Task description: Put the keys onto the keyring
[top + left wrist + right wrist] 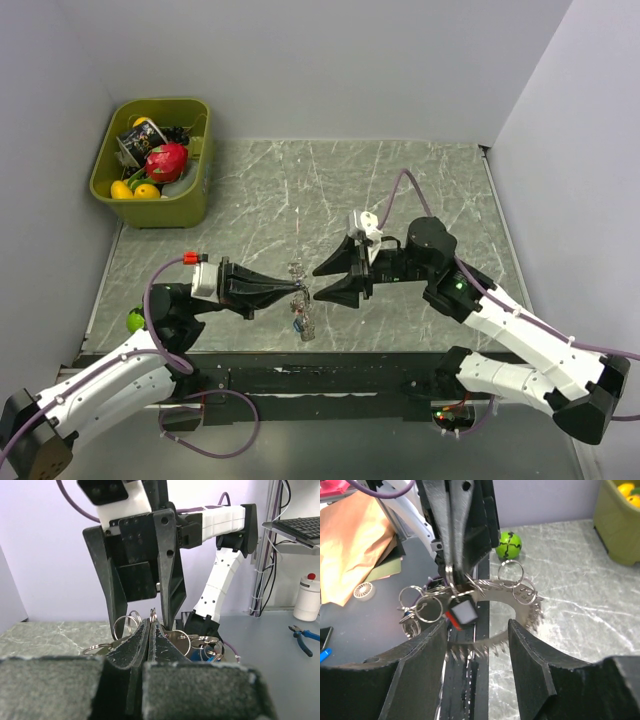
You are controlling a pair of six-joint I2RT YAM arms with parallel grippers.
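1. The left gripper [298,288] is reaching in from the near-left side. Its jaws are clenched on the rim of the keyring [522,597], holding it up off the table [420,190].
2. The keyring is hanging roughly upright in that grip. It is a toothed wreath spreading down from the left fingertips, with small split rings [511,572] crowding the pinch point.
3. A red-headed key [461,615] is dangling just beneath the pinch. A dangling cluster [303,322] is hanging lower, too small to make out.
4. The right gripper [476,635] is facing the left one tip to tip, jaws released and gripping nothing. The wreath's nearest arc is showing in the gap between its fingers.
5. Judgement: the right arm is the free one, and the red-headed key is sitting straight ahead of its jaws — the coming move is turning on closing there without knocking the keyring.
6. Farther back, a green bin [150,160] is sitting at the far-left corner, well apart.
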